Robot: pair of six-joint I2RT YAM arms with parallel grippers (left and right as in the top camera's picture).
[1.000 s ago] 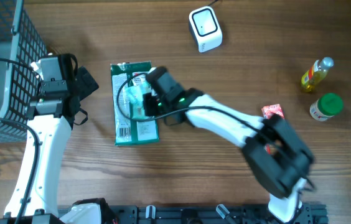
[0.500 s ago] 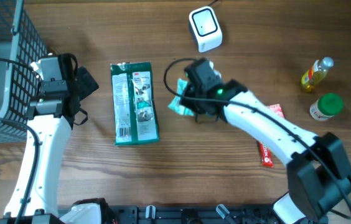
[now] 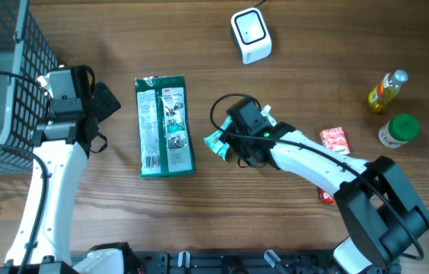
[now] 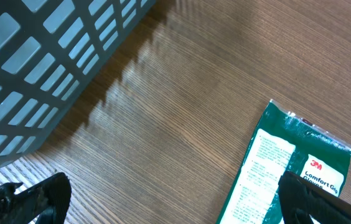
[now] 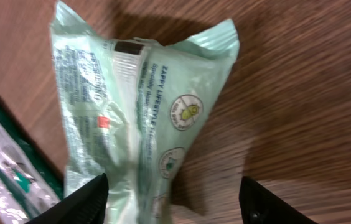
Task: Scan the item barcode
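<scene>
Right gripper (image 5: 174,193) stands parted astride a pale green packet (image 5: 144,112). Left gripper (image 4: 172,194) gapes empty, green pack (image 4: 287,168) beside one finger.

from overhead, the right gripper (image 3: 230,143) hid most of the pale green pouch (image 3: 214,141). in the right wrist view its lower end ran off the bottom edge, its small print too blurred to read. the right arm (image 3: 313,160) covered part of the red packet (image 3: 335,140).

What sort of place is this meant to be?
Probably a mock shop checkout: a scanner, a basket, and goods like a green packet and a bottle on a table.
</scene>
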